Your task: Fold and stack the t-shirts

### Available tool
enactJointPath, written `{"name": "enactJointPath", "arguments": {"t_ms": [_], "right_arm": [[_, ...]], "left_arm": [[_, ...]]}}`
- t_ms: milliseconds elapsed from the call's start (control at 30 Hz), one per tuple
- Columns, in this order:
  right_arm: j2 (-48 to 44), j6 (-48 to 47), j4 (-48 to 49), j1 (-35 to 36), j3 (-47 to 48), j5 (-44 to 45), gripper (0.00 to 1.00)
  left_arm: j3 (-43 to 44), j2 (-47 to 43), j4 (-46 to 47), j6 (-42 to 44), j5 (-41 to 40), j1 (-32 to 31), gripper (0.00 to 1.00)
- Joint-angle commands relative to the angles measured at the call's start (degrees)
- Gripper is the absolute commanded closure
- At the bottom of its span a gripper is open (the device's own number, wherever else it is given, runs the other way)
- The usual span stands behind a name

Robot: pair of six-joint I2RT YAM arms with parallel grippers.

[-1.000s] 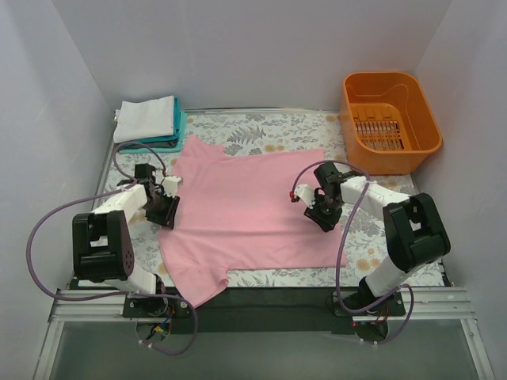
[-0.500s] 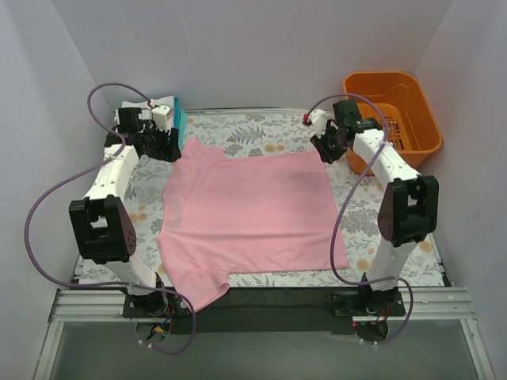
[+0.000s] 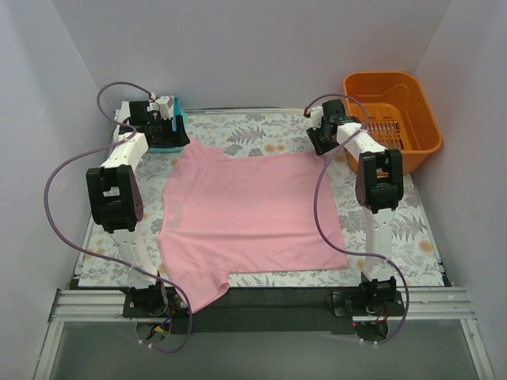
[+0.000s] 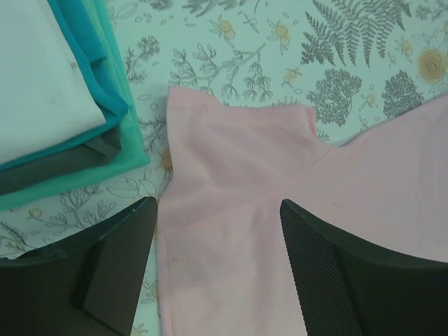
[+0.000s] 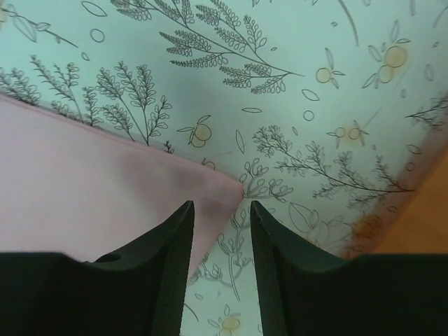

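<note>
A light pink t-shirt (image 3: 245,210) lies spread flat on the flowered table, one sleeve hanging over the near edge. My left gripper (image 3: 173,133) hovers over its far left sleeve (image 4: 238,133). That left gripper (image 4: 217,204) is open, with pink cloth showing between the fingers. My right gripper (image 3: 321,144) is over the shirt's far right corner (image 5: 224,185). The right gripper (image 5: 221,204) is open with a narrow gap, nothing pinched. A folded white t-shirt (image 4: 42,84) rests on a folded teal t-shirt (image 4: 115,105) just left of the sleeve.
An orange basket (image 3: 390,119) stands at the far right corner, close behind the right arm; its edge (image 5: 427,217) shows in the right wrist view. A grey layer (image 4: 63,171) lies within the folded stack. White walls enclose the table on three sides.
Both arms have reached from the shirt's middle sides out to its far corners. The left gripper has opened wider. The shirt has stayed flat.
</note>
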Motion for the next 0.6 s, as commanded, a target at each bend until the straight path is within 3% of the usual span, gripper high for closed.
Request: {"name": "enactJointPath", "arguments": {"t_ms": [0, 367, 433, 567], "right_arm": [[1.07, 3.22, 3.93, 0.09, 2.26, 1.63, 0.61], [3.97, 4.27, 5.78, -1.05, 0.94, -0.29, 0.63], [4.24, 4.36, 5.69, -1.23, 0.77, -1.01, 0.68], [4.24, 4.45, 5.61, -1.58, -0.64, -3.55, 0.95]], "left_arm": [[4.51, 0.76, 4.35, -1.61, -0.05, 0.25, 0.34], [10.66, 10.26, 4.62, -1.43, -1.45, -0.45, 0.33], [11.63, 11.93, 4.62, -1.26, -1.8, -0.89, 0.33], [13.56, 14.13, 5.23, -0.12, -4.61, -2.12, 0.33]]}}
